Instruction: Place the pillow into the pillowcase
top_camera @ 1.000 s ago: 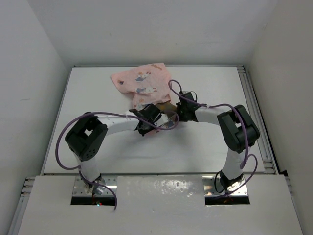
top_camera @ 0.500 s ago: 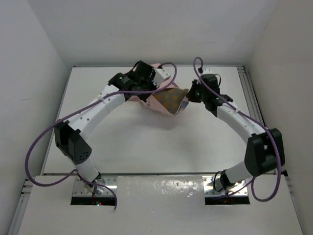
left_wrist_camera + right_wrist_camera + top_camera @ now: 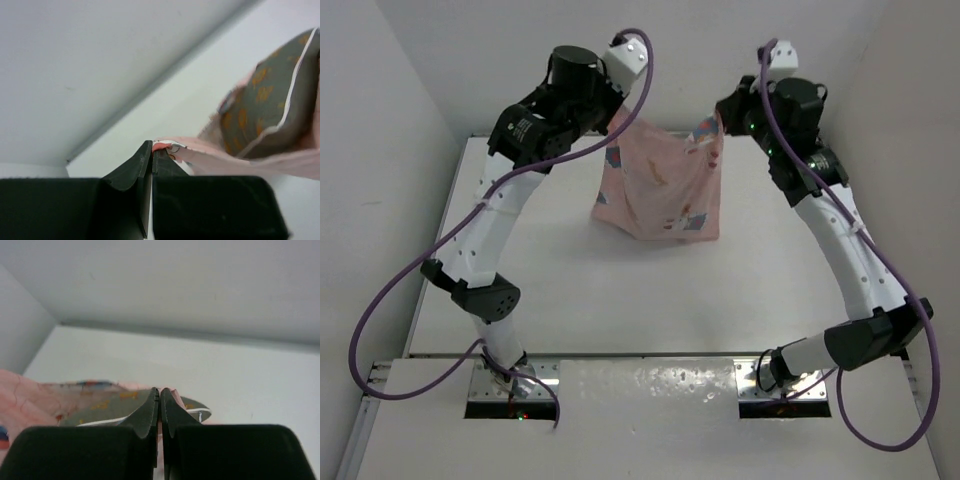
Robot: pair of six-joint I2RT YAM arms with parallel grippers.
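Now, step: pillowcase (image 3: 660, 185) hung up, pillow (image 3: 262, 112) inside (seen at the mouth).
Left gripper (image 3: 151, 151): clamped on a top corner.
Right gripper (image 3: 159, 392): likewise.
Place: above tabletop (image 3: 530, 300), far side.
Next: gentle shake down.

Soft matt printed cloth on pillowcase (image 3: 660, 190); matt woven fabric, white piping on pillow (image 3: 270, 110); smooth black plastic on left gripper (image 3: 151, 152).

The pillowcase (image 3: 660, 190) hangs above the table (image 3: 550, 290), between the two arms; the left gripper (image 3: 618, 122) pinches its top left corner, the right gripper (image 3: 718, 126) its top right corner; the pillow (image 3: 270, 115) sits inside it, below both grippers.
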